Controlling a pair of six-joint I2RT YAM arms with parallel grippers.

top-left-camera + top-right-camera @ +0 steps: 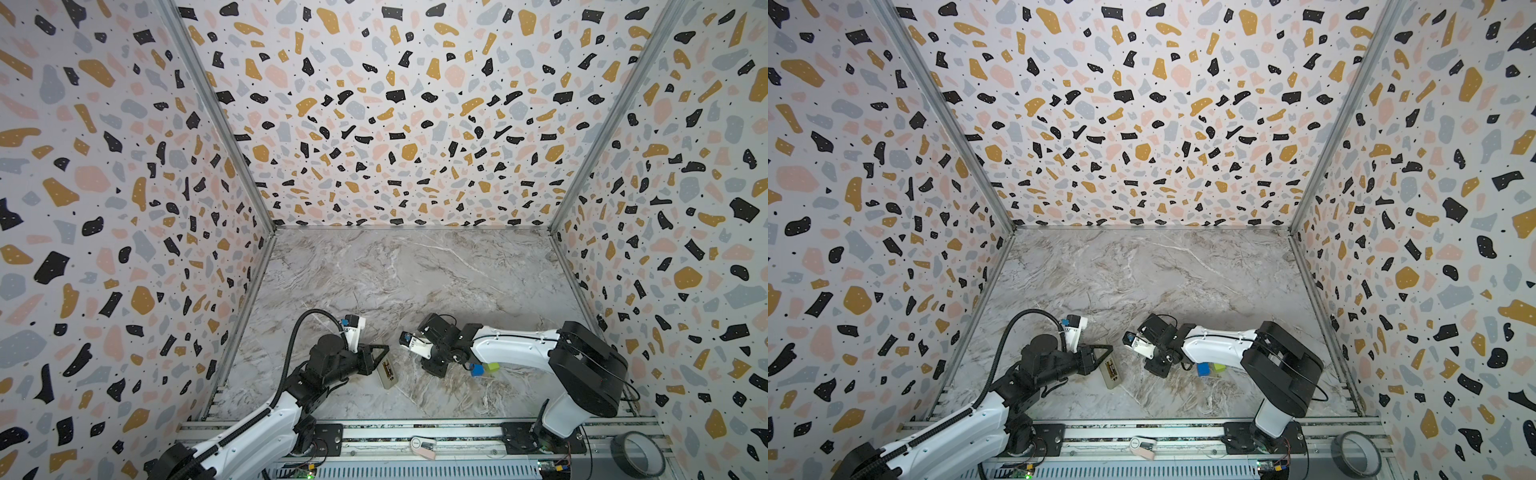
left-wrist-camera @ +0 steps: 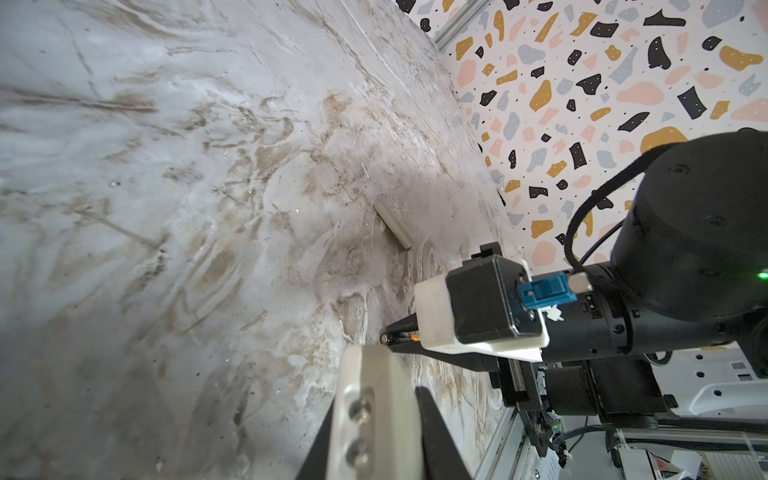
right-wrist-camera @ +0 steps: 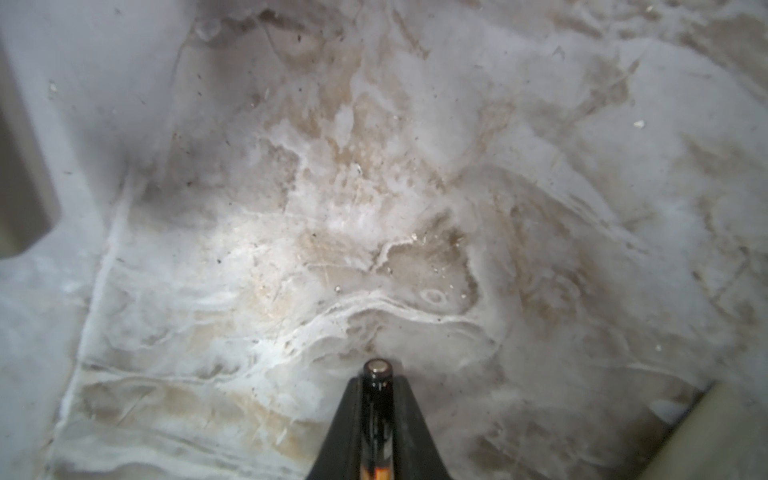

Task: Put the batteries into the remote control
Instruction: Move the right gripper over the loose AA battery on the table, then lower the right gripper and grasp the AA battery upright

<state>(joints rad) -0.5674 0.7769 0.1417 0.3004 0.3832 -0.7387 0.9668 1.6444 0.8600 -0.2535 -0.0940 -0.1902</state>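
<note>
Right wrist view: the right gripper (image 3: 377,380) has its jaws closed on a battery (image 3: 376,415). The black cylinder is pinched between both fingers, and its metal end pokes out above the marble table (image 3: 291,187).

In both top views the remote (image 1: 387,372) is held at about 6 o'clock above the table, near the front edge, with its back up. A dark-and-gold strip shows in its recess, too small to say whether it is the other battery. The left gripper (image 1: 383,353) reaches in from 8 o'clock, its jaws clamped tight on the remote's 12 o'clock end. The right gripper stands near the remote at its 3 o'clock, not touching it.

Farther toward 3 o'clock a blue cube (image 1: 477,369) and a green cube (image 1: 493,367) sit side by side, partly under the right arm.
</note>
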